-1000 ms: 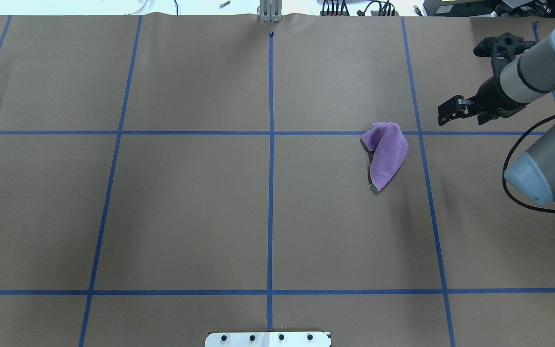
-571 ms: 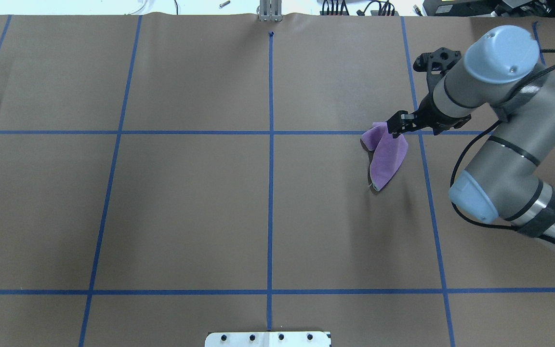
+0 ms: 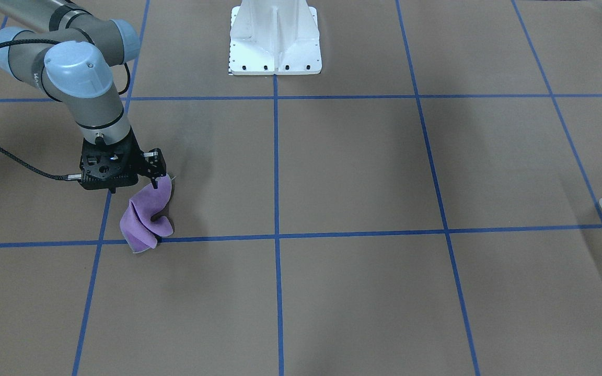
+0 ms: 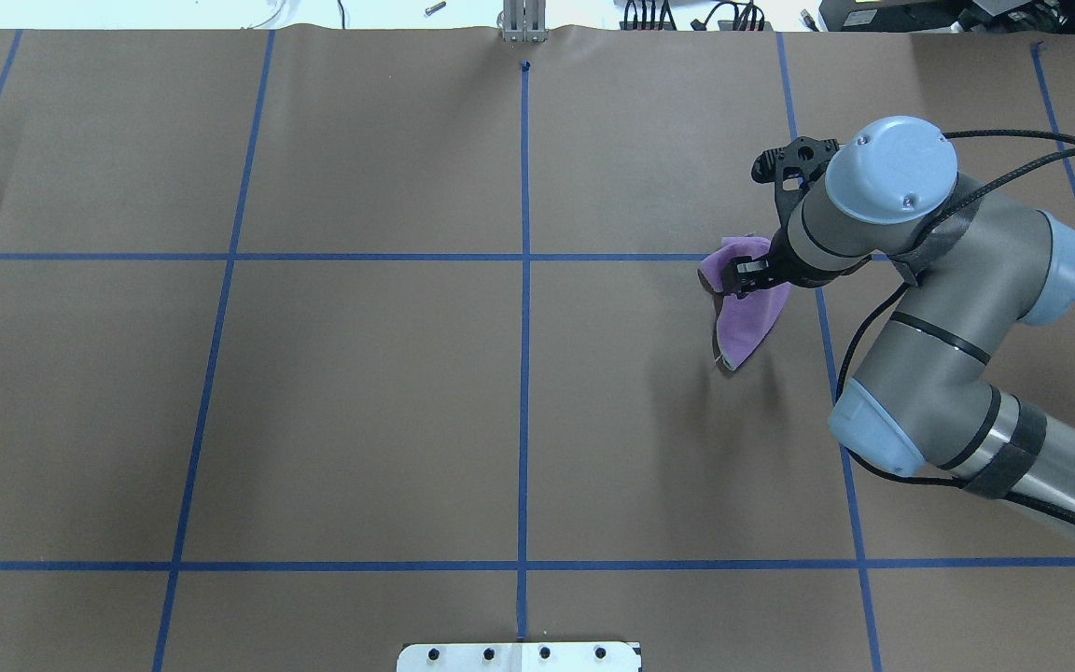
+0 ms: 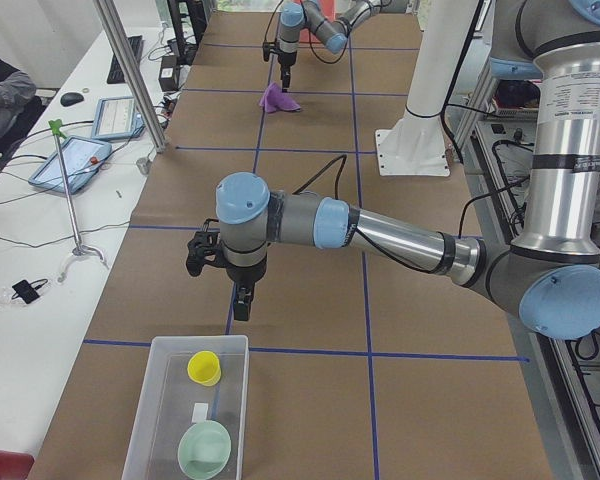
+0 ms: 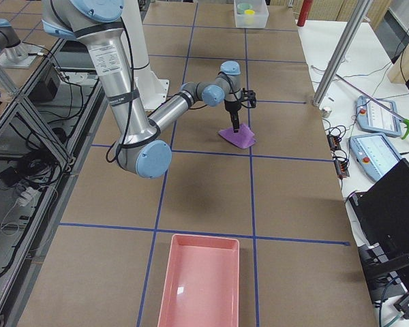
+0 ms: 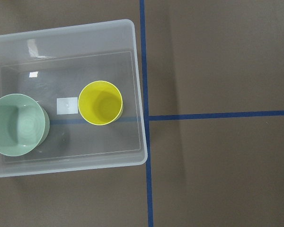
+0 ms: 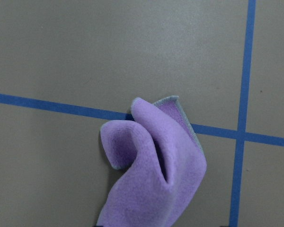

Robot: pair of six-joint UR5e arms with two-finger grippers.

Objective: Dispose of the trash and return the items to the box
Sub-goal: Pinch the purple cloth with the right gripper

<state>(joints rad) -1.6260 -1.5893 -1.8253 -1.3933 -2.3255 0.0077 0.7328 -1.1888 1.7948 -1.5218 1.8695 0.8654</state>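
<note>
Box (image 5: pixel 148 418): left end of table (image 4: pixel 360 420), long axis along it; cut off at the overhead view's edge.
Cloth (image 4: pixel 750 317): tapers toward robot, partly hidden under right tool (image 4: pixel 745 276), spread wide.
Bowl (image 7: pixel 16 125), cup (image 7: pixel 100 102): upright inside box.
Left tool (image 5: pixel 241 303): near box; cannot tell spread.

Overhead and front cameras faced each other across the worktop (image 4: pixel 360 392), sharing the purple cloth (image 4: pixel 752 313). End cameras looked lengthwise. The left wrist camera stared into the box (image 7: pixel 138 85); the right hung close over the cloth.
</note>
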